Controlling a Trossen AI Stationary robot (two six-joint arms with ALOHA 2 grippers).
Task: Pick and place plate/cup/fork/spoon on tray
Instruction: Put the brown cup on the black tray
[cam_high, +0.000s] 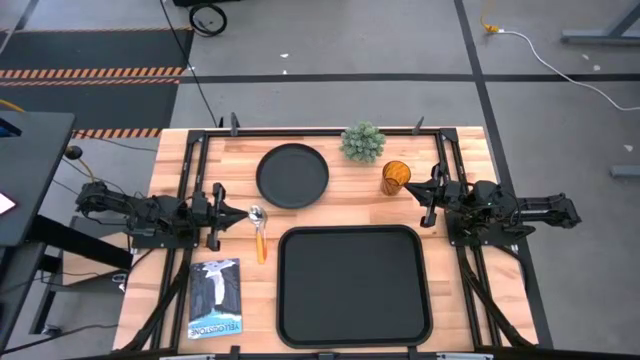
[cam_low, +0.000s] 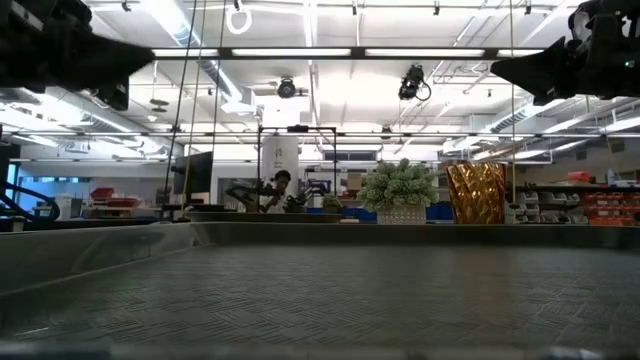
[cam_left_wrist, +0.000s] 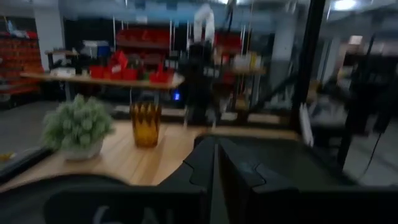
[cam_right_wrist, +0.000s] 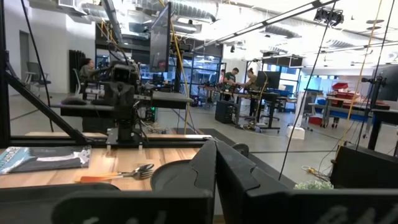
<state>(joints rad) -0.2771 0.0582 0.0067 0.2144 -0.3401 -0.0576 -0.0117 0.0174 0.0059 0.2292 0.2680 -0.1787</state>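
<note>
The black tray (cam_high: 353, 285) lies at the table's near middle. The round black plate (cam_high: 292, 176) lies flat beyond it. The amber cup (cam_high: 395, 177) stands upright to the plate's right, next to a green plant (cam_high: 362, 142). The spoon (cam_high: 259, 230), silver bowl and orange handle, lies left of the tray. In the right wrist view silverware (cam_right_wrist: 130, 172) lies there; I cannot tell the fork apart from it. My left gripper (cam_high: 235, 213) is shut and empty, just left of the spoon's bowl. My right gripper (cam_high: 412, 190) is shut and empty, just right of the cup.
A book (cam_high: 215, 297) lies at the near left of the tray. Black frame rails run along the table's left (cam_high: 190, 200) and right (cam_high: 455, 200) sides. In the low view the tray's floor (cam_low: 330, 300) fills the foreground. People sit in the room beyond.
</note>
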